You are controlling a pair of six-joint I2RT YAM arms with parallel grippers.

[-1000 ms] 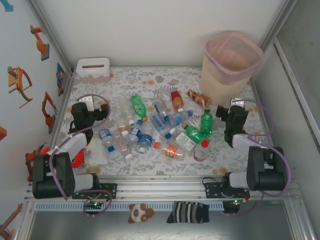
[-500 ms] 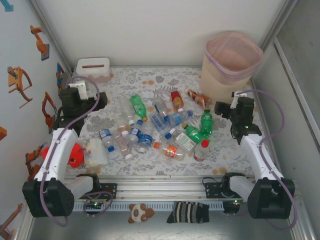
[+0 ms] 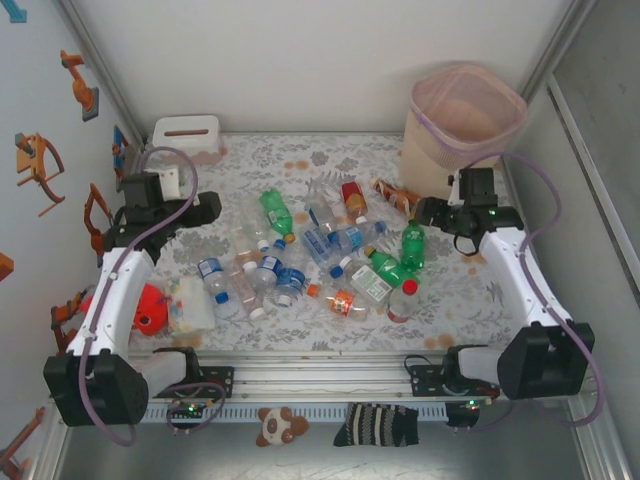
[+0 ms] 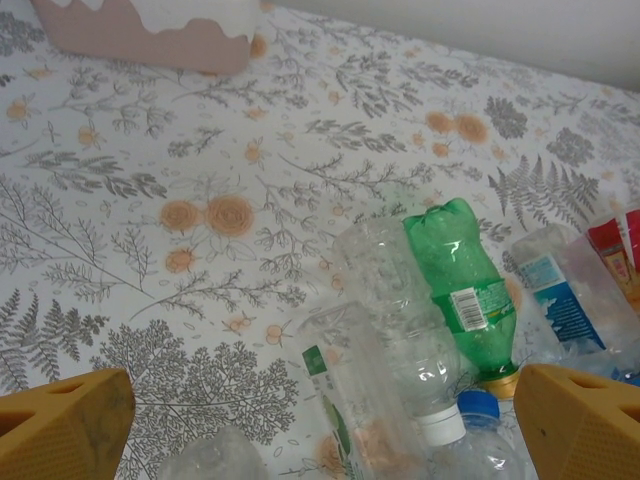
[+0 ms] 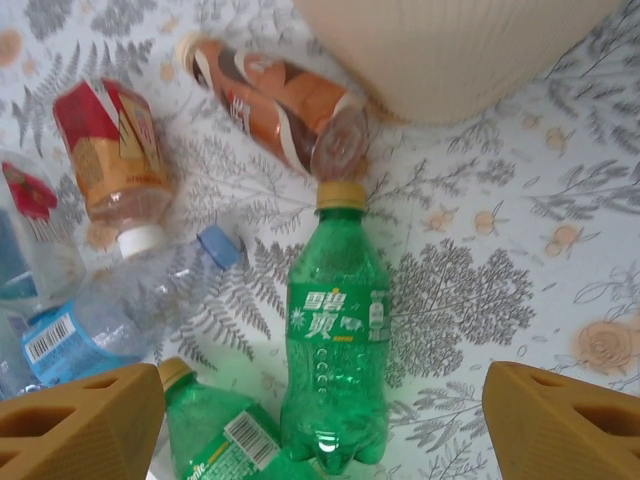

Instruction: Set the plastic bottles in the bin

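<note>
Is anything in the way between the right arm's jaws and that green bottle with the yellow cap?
Nothing visible is. The green bottle lies flat, straight ahead of the open jaws. A second green bottle lies close beside its base, and an orange-labelled bottle lies just past its cap, towards the bin.

Robotics laboratory test cell. White panel walls (image 3: 300, 60) in aluminium framing (image 3: 100, 62) enclose a floral-covered table (image 3: 250, 160); the left arm (image 3: 115, 290) and right arm (image 3: 522, 288) are bolted to a rail (image 3: 320, 372) along the frame's lower edge.
</note>
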